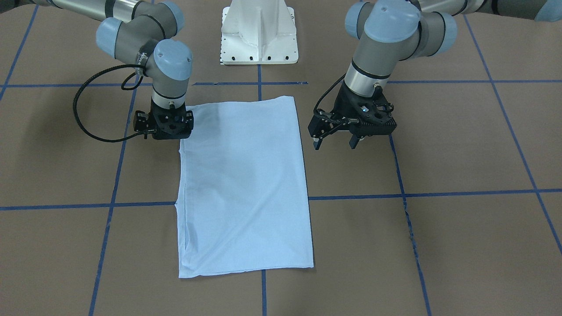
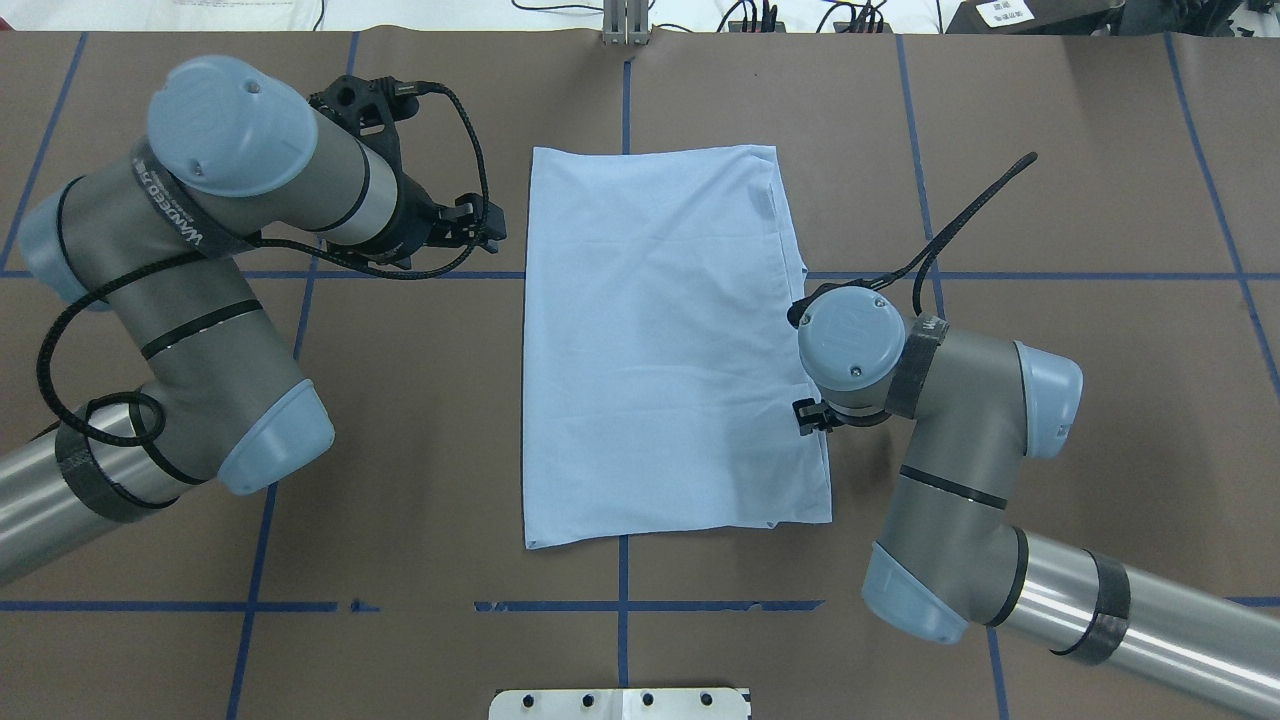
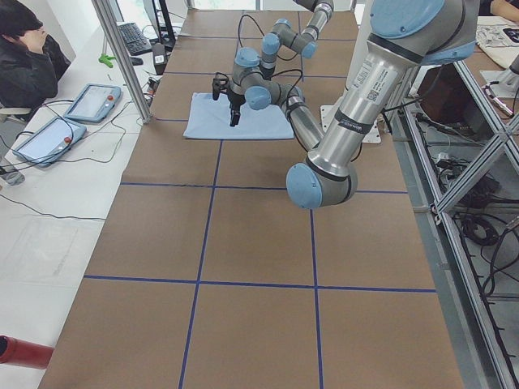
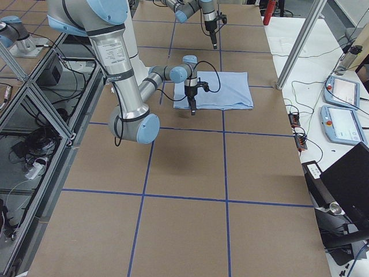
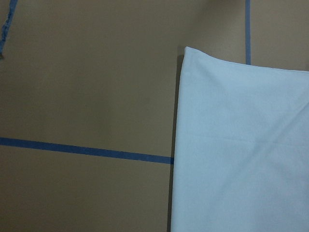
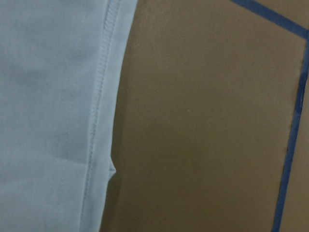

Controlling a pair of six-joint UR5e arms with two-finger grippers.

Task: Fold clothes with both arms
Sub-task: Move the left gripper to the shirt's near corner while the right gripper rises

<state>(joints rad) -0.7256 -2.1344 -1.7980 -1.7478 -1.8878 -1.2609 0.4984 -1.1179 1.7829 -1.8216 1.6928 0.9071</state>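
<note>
One T-shirt [image 1: 246,184]: folded to a long light blue rectangle, it lies flat on the counter [image 1: 461,245], print and collar out of sight. Its long sides run near to far, so we judge one edge is meant for each set of jaws.
Tape grid [image 1: 439,193]: blue lines pass under the cloth, likely a guide for squaring it.
Left gripper [image 1: 334,144]: jaws wide apart and empty, hanging just beside the shirt's left long edge without touching it. We read it as poised to come down there.
Right gripper [image 1: 167,131]: pointed straight down at the right long edge, toward the end nearest the pedestal [image 1: 259,35]. Its jaws are parted, not pinching cloth.
Next fold: we judge a crosswise one remains, needing both edges lifted together.
Pedestal: white, beyond the shirt.
</note>
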